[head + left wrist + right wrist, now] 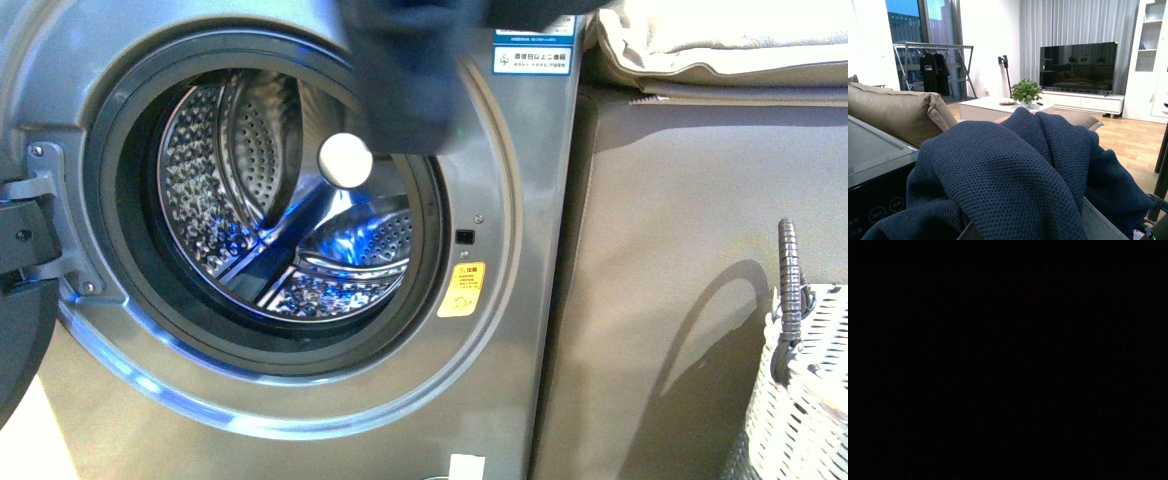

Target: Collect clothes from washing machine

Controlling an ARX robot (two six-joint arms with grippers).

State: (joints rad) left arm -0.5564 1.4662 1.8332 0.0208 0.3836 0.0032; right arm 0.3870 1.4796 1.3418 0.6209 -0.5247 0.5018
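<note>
The washing machine (520,300) fills the front view, its porthole open and the perforated steel drum (250,200) showing no garment inside. The dark navy clothes (410,70) hang at the top of that view, in front of the porthole's upper right rim, with a small white round part of the drum just below their lower edge. In the left wrist view the navy knit clothes (1013,175) drape over my left gripper, which is shut on them. Of that gripper only a grey finger edge (1100,222) shows. The right wrist view is dark.
The open door (20,300) juts in at the far left. A grey-and-white woven basket (800,400) stands low at the right, beside a grey panel (680,250). Beige cushions (720,50) lie above it. The left wrist view looks over a sofa (893,110) into a living room.
</note>
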